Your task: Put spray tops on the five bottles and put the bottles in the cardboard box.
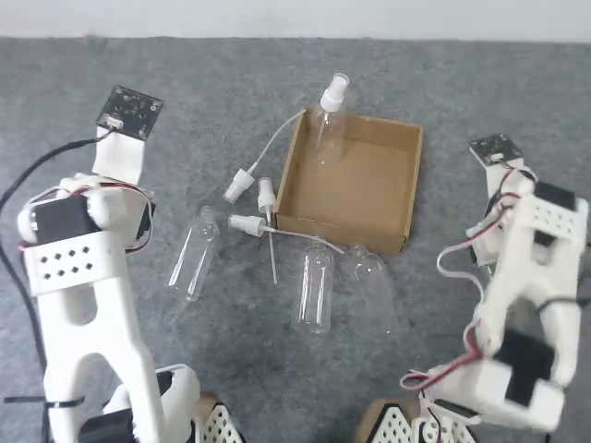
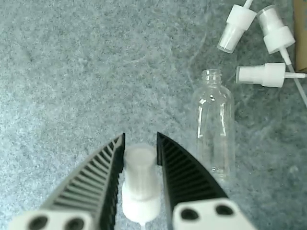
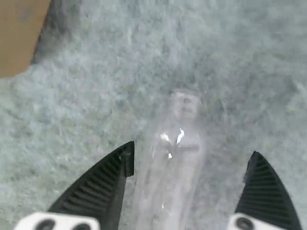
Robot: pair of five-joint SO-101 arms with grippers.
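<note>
Left gripper (image 2: pixel 140 139) clenched on a spray top (image 2: pixel 140 177), jaws either side of its body. Just past it a bare bottle (image 2: pixel 213 124) lies on the desk (image 2: pixel 72 72), neck toward three loose tops (image 2: pixel 261 75) beyond. Right gripper (image 3: pixel 192 149) released, jaws wide, straddling another lying bottle (image 3: pixel 175 191); box (image 3: pixel 19 33) corner farther off. High view: three bare bottles (image 1: pixel 314 286) lie on the desk on the near side of the box, one capped bottle (image 1: pixel 330 125) inside at its far-left corner
</note>
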